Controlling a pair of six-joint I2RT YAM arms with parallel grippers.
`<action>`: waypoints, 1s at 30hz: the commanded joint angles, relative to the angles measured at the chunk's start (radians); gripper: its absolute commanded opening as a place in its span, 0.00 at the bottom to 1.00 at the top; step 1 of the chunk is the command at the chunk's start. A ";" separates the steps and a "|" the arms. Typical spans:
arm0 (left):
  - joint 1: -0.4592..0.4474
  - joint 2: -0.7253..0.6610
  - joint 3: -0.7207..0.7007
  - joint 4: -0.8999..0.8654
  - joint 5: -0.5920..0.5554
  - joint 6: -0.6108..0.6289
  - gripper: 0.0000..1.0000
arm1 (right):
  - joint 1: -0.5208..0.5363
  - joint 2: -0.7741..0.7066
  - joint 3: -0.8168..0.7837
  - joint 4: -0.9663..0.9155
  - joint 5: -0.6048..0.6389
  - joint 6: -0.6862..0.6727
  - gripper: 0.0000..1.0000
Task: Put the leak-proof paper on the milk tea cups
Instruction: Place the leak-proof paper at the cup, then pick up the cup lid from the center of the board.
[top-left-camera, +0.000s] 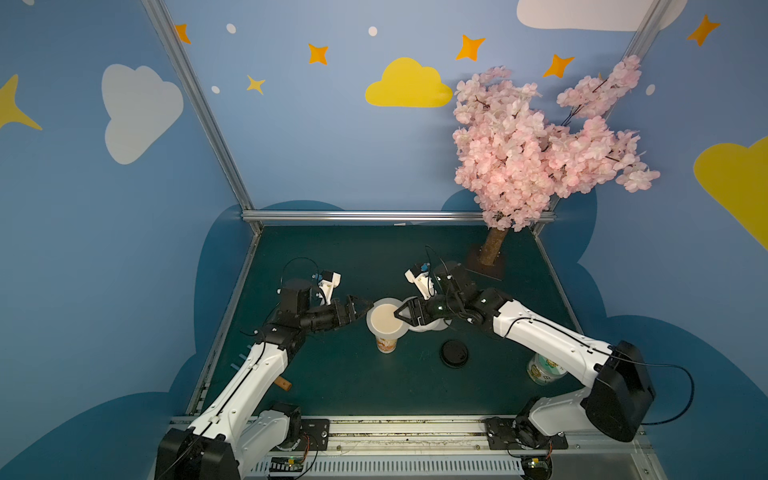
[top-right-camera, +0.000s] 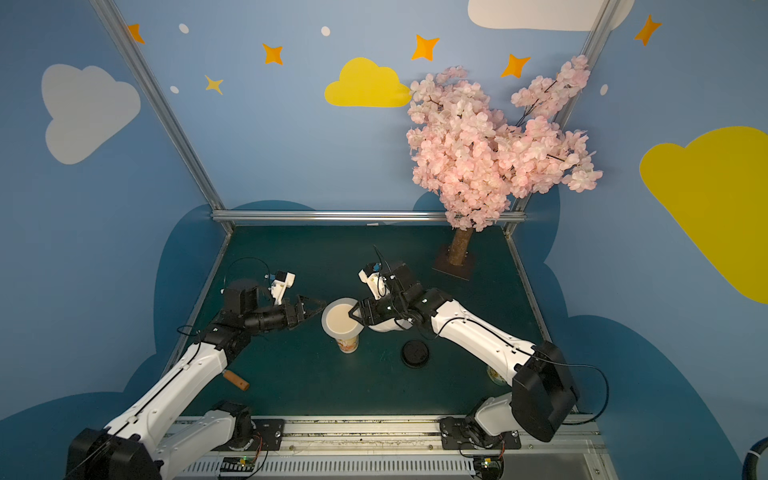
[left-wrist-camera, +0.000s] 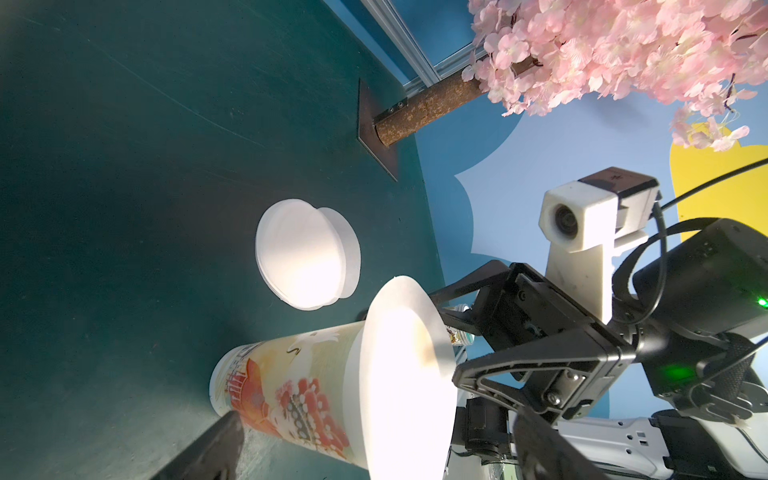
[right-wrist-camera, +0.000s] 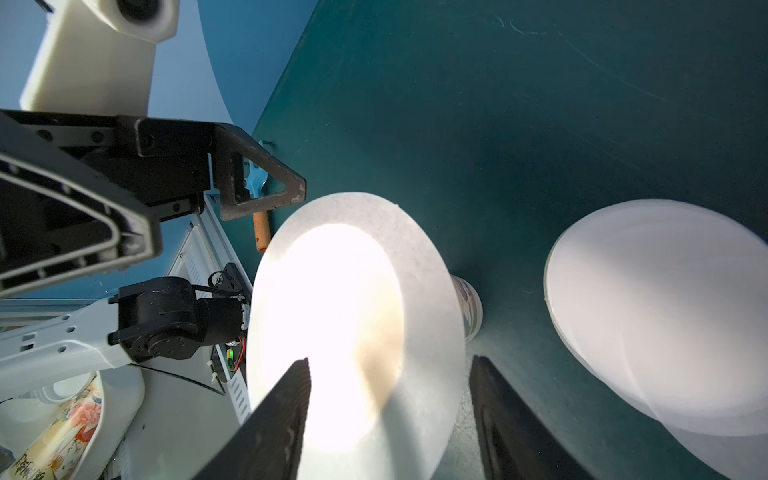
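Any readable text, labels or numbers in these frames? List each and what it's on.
No text reads clearly.
Milk tea cup: printed characters near its base, too blurred.
Green-and-white tin: label too small.
Black lid: raised marks, unreadable.

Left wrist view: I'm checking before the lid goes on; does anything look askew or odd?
The paper disc lies flat over the mouth of the cup, overhanging all round: fine. One oddity: the stack of spare discs on the table beside it sits in two offset layers, not one neat pile.
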 joint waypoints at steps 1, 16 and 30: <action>0.004 -0.005 -0.012 0.006 0.004 0.024 1.00 | 0.016 0.015 0.033 -0.025 0.012 -0.001 0.63; 0.005 -0.016 -0.012 -0.013 0.008 0.046 1.00 | 0.019 0.000 0.091 -0.154 0.169 -0.021 0.67; 0.020 -0.212 -0.093 0.064 -0.202 0.053 1.00 | -0.018 -0.283 -0.156 -0.523 0.646 0.137 0.84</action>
